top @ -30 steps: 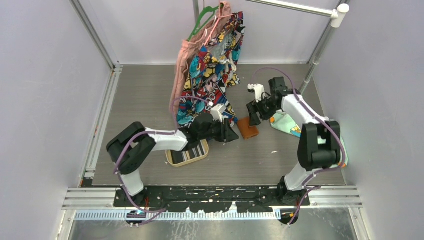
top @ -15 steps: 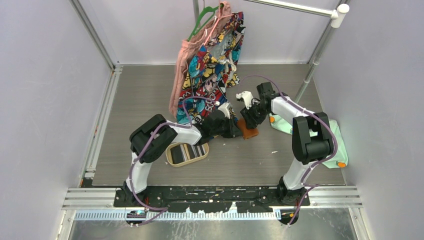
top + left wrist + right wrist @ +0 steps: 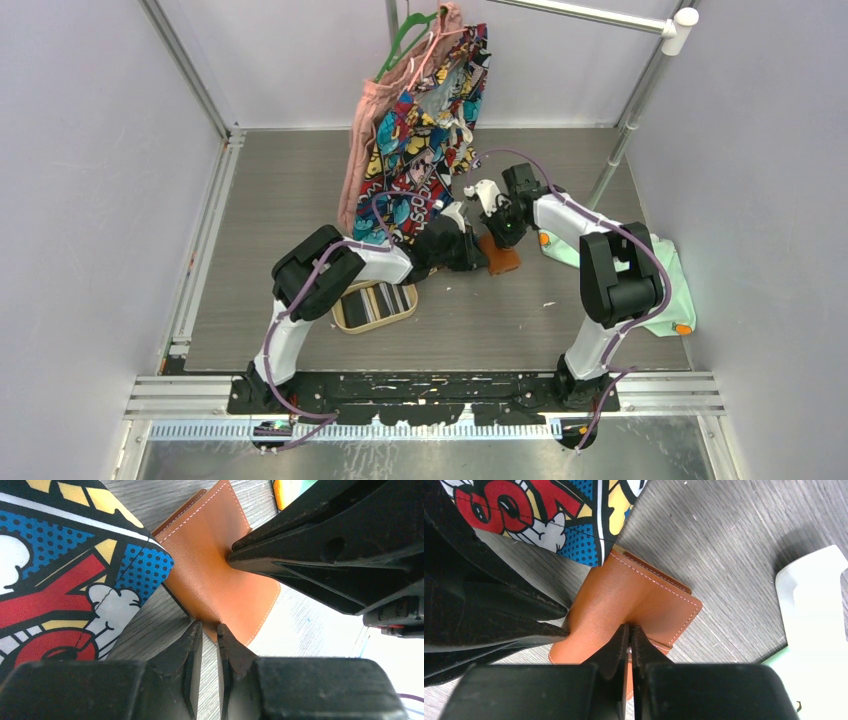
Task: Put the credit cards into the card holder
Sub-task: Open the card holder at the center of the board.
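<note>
Pale wood on the left: an oval tray (image 3: 341,319) sits on the grey wood-grain table (image 3: 270,200), just in front of the left arm's elbow. It holds the cards (image 3: 382,301). A black-and-white striped face shows on top, and how many lie there cannot be told.

Behind the tray and a little to its right, a comic-print garment (image 3: 420,150) hangs from a pink hanger beside a pink garment on a green one. Its lower hem reaches down to the table next to the left claw.

The left arm stretches to the right, low over the table. Its claw (image 3: 209,632) is closed to a thin slit, with the near edge of the tan leather wallet (image 3: 215,572) between its tips. The wallet lies on the table near the middle, between the two claws. One corner is tucked under the hem of the comic-print garment. Its white-stitched outer side faces up. No card can be seen in it.

From the right, the right claw (image 3: 629,630) comes down onto the wallet. Its fingers are pressed together on a pinch of the top leather. The leather puckers and rises towards the tips, in the middle of the flap. The two claws are close to each other, with the wallet bridging the gap.

Further right, a mint-green cloth (image 3: 672,285) with small orange marks lies at the table's right edge, partly under the right arm.
</note>
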